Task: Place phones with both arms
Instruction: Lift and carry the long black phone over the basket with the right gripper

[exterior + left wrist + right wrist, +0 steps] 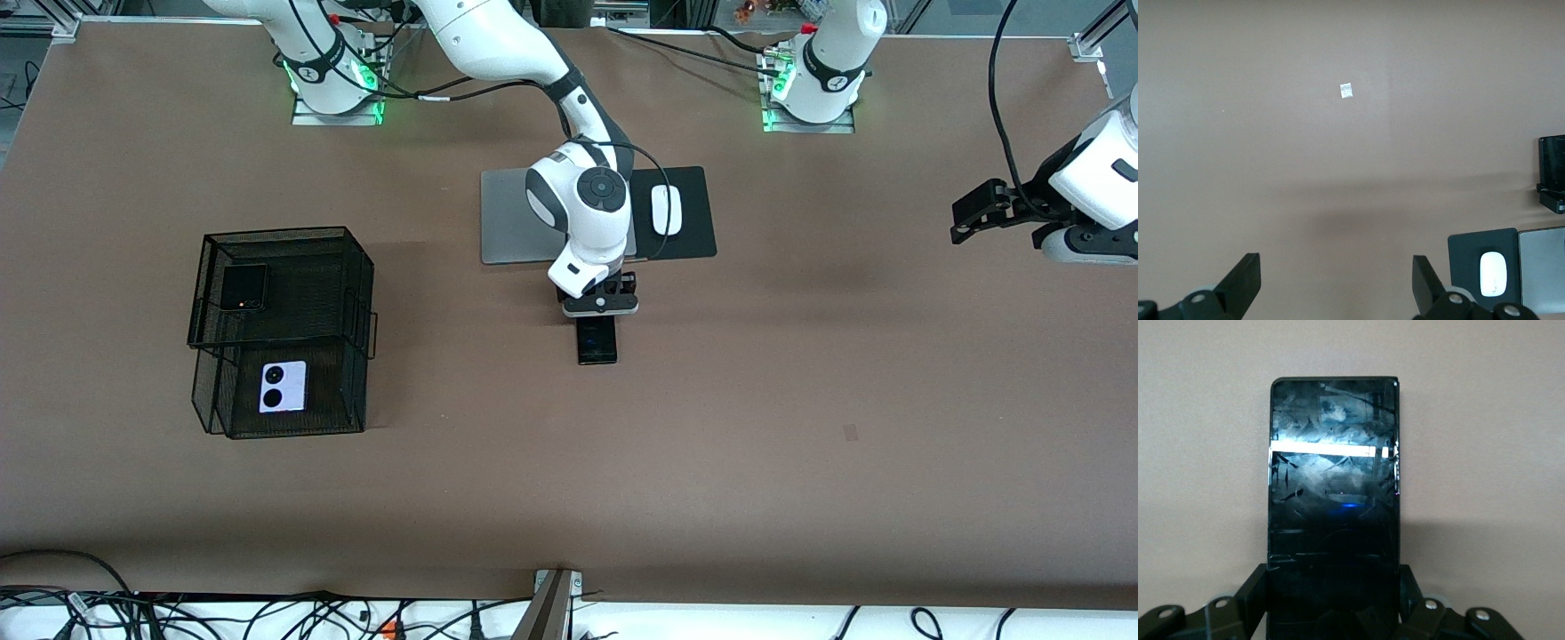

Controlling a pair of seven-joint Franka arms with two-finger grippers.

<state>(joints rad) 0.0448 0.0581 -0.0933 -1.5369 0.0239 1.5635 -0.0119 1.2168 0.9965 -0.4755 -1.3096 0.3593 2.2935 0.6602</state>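
Two of your three phones are already in the black wire rack (pixel 281 331) near the right arm's end of the worktop (pixel 800 427): the small black phone (pixel 244 287) on its upper shelf, the lilac-white phone (pixel 283 387) on the lower. The long black phone (pixel 597 340) lies mid-table; your right gripper (pixel 601 307) has closed on its end, so lifting and placing remain. The left gripper (pixel 978 212) waits open over that arm's end. Laptop (pixel 511 218) and mouse (pixel 666 210) lie nearer the bases.

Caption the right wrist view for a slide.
Right hand shut on the long black phone, its glossy screen catching a bright glare stripe, lying on the brown table.
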